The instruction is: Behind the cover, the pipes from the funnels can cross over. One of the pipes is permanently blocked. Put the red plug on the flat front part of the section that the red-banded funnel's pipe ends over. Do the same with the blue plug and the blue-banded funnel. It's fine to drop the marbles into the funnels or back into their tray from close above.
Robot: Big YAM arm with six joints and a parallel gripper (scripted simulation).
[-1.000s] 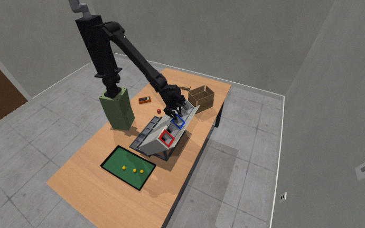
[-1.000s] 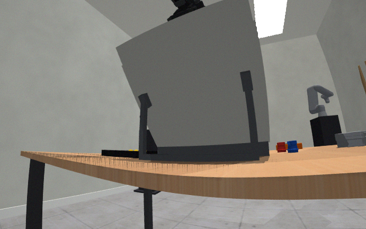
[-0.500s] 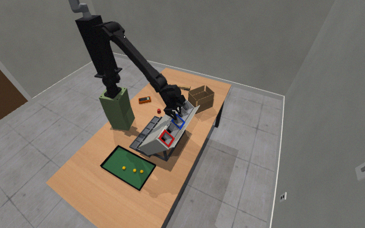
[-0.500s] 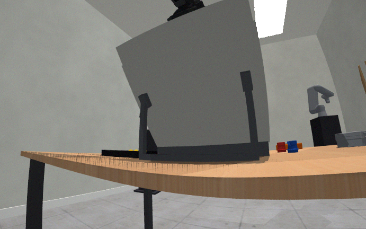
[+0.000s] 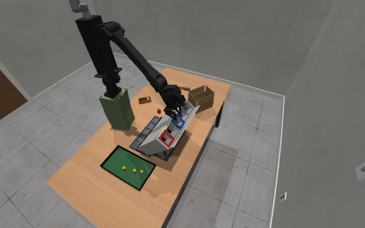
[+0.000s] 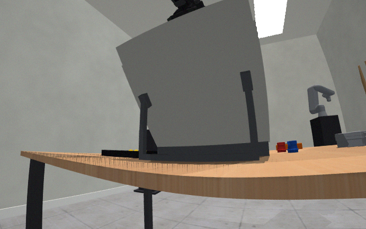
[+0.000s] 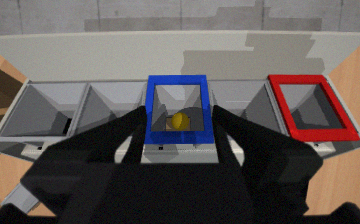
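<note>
My gripper (image 7: pixel 179 111) is open and hovers right above the blue-banded funnel (image 7: pixel 179 109), one finger on each side of it. A yellow marble (image 7: pixel 179 120) sits at the bottom of that funnel, free of the fingers. The red-banded funnel (image 7: pixel 311 107) is two places to the right. In the top view the gripper (image 5: pixel 175 113) is over the blue funnel (image 5: pixel 178 122), with the red funnel (image 5: pixel 166 138) nearer the tray. The red plug (image 6: pixel 280 147) and blue plug (image 6: pixel 292 146) stand on the table beyond the cover. Three yellow marbles (image 5: pixel 134 170) lie in the green tray (image 5: pixel 128 167).
The grey cover (image 6: pixel 195 82) hides the pipes; the sectioned catch tray (image 5: pixel 146 131) lies at its foot. A cardboard box (image 5: pixel 201 97), an orange device (image 5: pixel 144 99), and the green arm pedestal (image 5: pixel 117 108) stand around. Three plain funnels (image 7: pixel 46 112) complete the row.
</note>
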